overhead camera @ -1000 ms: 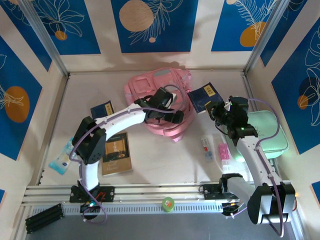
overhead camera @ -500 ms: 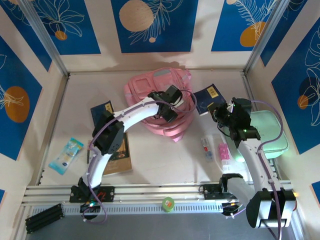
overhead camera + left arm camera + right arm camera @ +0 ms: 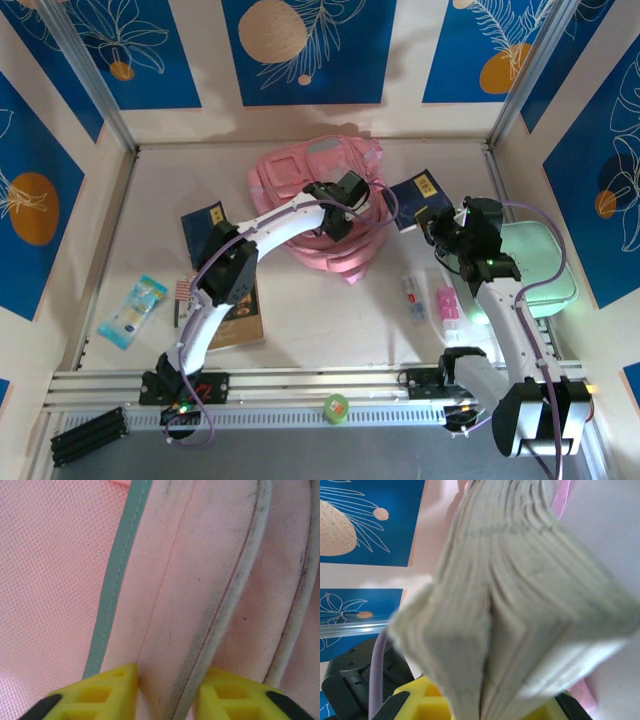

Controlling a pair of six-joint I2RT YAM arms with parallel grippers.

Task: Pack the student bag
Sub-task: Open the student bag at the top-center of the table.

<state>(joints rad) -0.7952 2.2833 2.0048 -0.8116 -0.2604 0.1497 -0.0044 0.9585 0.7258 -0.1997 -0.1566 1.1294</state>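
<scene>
The student bag (image 3: 300, 175), pink and soft, lies at the back middle of the table. My left gripper (image 3: 343, 197) rests on its right side. In the left wrist view the yellow fingers (image 3: 107, 690) press on both sides of a pink flap (image 3: 195, 610) with grubby pale piping, next to a teal zip strip (image 3: 117, 580). My right gripper (image 3: 437, 222) is shut on a blue book (image 3: 416, 192), held just right of the bag. In the right wrist view the book's fanned page edges (image 3: 520, 595) rise from between the jaws of that gripper (image 3: 485, 702).
A mint-green case (image 3: 540, 262) lies under the right arm. Small pink items (image 3: 447, 303) and a tube (image 3: 412, 292) sit beside it. On the left lie a blue book (image 3: 204, 220), a brown book (image 3: 236, 310) and a blue packet (image 3: 133, 310). A green tape roll (image 3: 336, 407) sits on the front rail.
My left gripper reached a little further onto the bag and closed from wide open onto the pink flap. The right gripper drew slightly right with the book.
</scene>
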